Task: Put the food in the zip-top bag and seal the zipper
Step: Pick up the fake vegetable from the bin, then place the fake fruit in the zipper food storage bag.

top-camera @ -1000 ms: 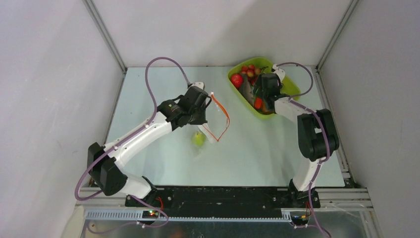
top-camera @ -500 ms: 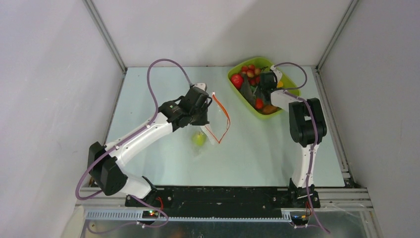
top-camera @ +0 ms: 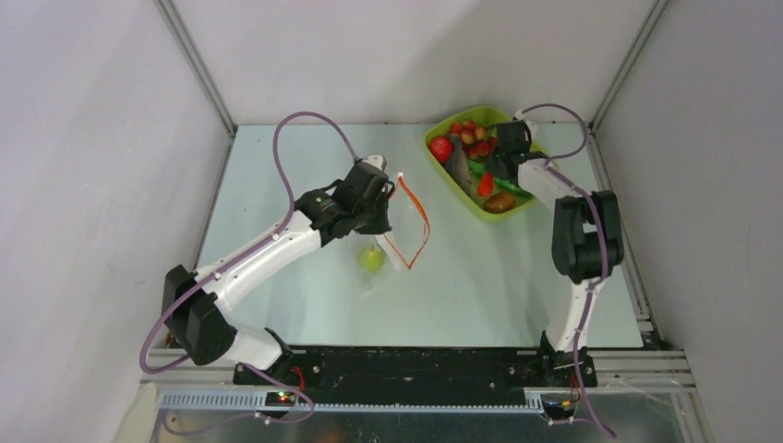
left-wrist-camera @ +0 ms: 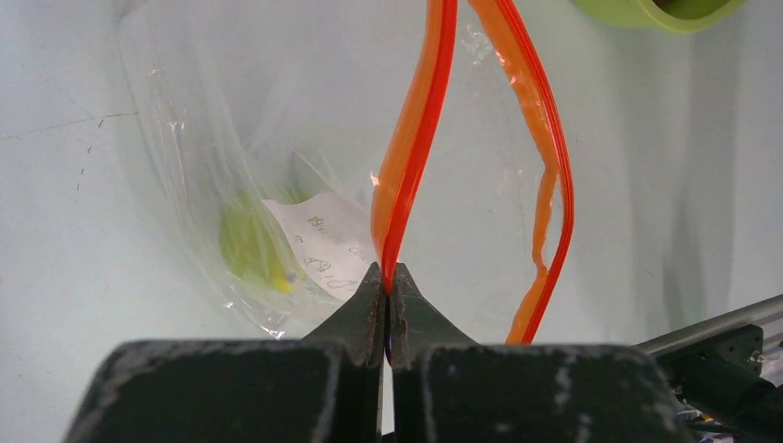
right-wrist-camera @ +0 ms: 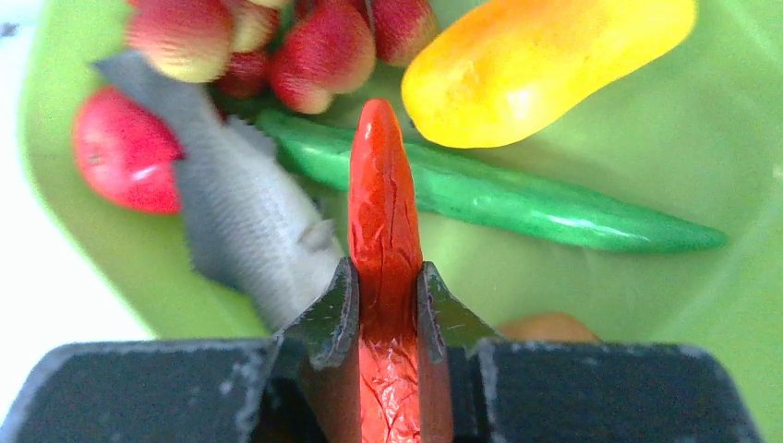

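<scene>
- The left gripper (left-wrist-camera: 388, 277) is closed on one lip of the zipper (left-wrist-camera: 415, 138), pinching the orange-red strip right at its fingertips. This lifts the mouth of the zip-top bag (left-wrist-camera: 203, 120) into an open loop near the middle of the desk (top-camera: 489, 277).
- The other lip hangs free and wavy beside the pinched one, so the opening is a narrow slot rather than a wide mouth.
- A green pear (left-wrist-camera: 245, 245) already lies deep in the bag, next to a white paper slip (left-wrist-camera: 323, 245).
- The right gripper (right-wrist-camera: 385, 286) is clamped on the middle of the carrot (right-wrist-camera: 381, 175), whose thick end juts forward over the lime-green tray (right-wrist-camera: 600, 286) at the far right of the desk, well apart from the bag.
- Under it in the tray lie the grey fish (right-wrist-camera: 231, 221), green bean (right-wrist-camera: 517, 194), mango (right-wrist-camera: 545, 55), apple (right-wrist-camera: 125, 152) and strawberries (right-wrist-camera: 314, 51).
- Likely risk one: the carrot's thick end snags the slack lip on the way in and folds it across the slot, so the carrot lands on the bag instead of inside.
- Risk two: the left hold is only a fingertip pinch on a slick, thin strip, and a push from the carrot could tug it free and let the mouth collapse.
- Risk three: the carrot tapers, so a bump against the tray wall on the way out might make it twist or slide in the grip.
</scene>
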Controlling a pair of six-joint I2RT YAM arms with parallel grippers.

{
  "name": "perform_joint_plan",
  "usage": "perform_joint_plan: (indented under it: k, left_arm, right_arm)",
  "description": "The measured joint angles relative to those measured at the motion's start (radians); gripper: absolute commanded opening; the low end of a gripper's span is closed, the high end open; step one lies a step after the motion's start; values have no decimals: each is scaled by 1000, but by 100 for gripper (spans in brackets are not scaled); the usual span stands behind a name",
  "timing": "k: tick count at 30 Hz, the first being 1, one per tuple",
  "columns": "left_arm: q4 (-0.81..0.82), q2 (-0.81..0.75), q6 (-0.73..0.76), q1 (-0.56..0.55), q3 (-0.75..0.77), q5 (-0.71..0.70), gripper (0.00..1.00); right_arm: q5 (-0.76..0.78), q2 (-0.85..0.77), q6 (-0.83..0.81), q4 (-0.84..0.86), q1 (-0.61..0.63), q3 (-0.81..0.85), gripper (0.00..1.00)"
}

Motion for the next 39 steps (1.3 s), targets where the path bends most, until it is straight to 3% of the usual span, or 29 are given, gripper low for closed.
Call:
perform_joint_plan:
  k: [14, 17, 22, 29, 36, 38, 39]
  left_arm:
    - [40, -3, -74, 0, -3, 46, 0]
    - [55, -16, -95, 0, -15, 55, 0]
    - [82, -53, -116, 0, -46, 73, 0]
    - [95, -80, -126, 0, -64, 81, 0]
    - [111, -126, -134, 0, -105, 90, 0]
    - [114, -132, -134, 0, -109, 96, 0]
    - [115, -133, -135, 0, -109, 98, 0]
  right_arm:
    - [-7, -562, -81, 25, 48, -176, 0]
    - [-17, -687, -80, 31, 129, -234, 0]
    - [-15, -875, -80, 84, 409, -374, 0]
    - [100, -808, -65, 116, 669, -394, 1]
    - [201, -691, 1, 124, 759, -401, 6]
    - [213, -665, 24, 124, 766, -404, 13]
    - [217, -656, 33, 123, 768, -405, 21]
